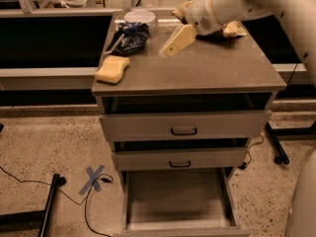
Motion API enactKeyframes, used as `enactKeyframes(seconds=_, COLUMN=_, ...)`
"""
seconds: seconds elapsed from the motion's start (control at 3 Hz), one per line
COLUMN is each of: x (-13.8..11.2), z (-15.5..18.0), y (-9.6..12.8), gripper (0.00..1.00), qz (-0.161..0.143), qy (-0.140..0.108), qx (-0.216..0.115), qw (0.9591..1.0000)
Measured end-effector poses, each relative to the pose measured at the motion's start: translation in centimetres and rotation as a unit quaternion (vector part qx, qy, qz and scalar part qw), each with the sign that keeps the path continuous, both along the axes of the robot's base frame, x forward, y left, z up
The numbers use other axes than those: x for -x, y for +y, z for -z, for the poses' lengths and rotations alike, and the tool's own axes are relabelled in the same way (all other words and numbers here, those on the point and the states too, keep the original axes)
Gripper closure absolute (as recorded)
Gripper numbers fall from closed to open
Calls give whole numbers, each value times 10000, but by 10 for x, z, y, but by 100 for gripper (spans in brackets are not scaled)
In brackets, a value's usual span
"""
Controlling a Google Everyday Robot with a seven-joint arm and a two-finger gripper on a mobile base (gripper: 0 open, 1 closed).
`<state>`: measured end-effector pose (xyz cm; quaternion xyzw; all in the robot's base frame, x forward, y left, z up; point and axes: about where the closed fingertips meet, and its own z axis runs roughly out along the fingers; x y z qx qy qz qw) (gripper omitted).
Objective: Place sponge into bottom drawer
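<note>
None of the three drawers holds the sponge yet. It lies untouched on the tabletop [222, 68]. The bottom drawer [177, 196] stands pulled out, ready. The gripper [177, 40] hangs above mid-tabletop, carrying nothing; wide or narrow, I cannot tell. The sponge [112, 69] sits at the front edge, well apart from the gripper; grasp, carry and drop all remain.

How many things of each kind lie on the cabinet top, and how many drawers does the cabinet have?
Sponge: 1
Bags: 2, a dark blue bag and a snack bag
Bowl: 1
Drawers: 3, top drawer, middle drawer, bottom drawer
Total: 7
Not counted: the gripper, above the cabinet top, right of the dark blue bag.
</note>
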<state>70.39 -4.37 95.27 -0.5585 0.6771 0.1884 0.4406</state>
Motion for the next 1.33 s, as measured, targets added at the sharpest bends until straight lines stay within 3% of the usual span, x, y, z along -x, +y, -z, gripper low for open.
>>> enactKeyframes(seconds=0.33, x=-4, z=25, y=47, gripper=0, qz=-341, qy=-126, qx=-628, qw=9974)
enactKeyframes(seconds=0.67, x=-1, z=45, y=89, gripper=0, qz=-653, qy=-176, qx=-929, qw=9934)
enactKeyframes(seconds=1.0, x=-1, z=65, y=115, gripper=0, qz=-750, qy=-61, qx=-1058, qw=9915)
enactKeyframes(seconds=1.33, x=-1, z=85, y=131, gripper=0, qz=-719, qy=226, qx=-1168, qw=9903)
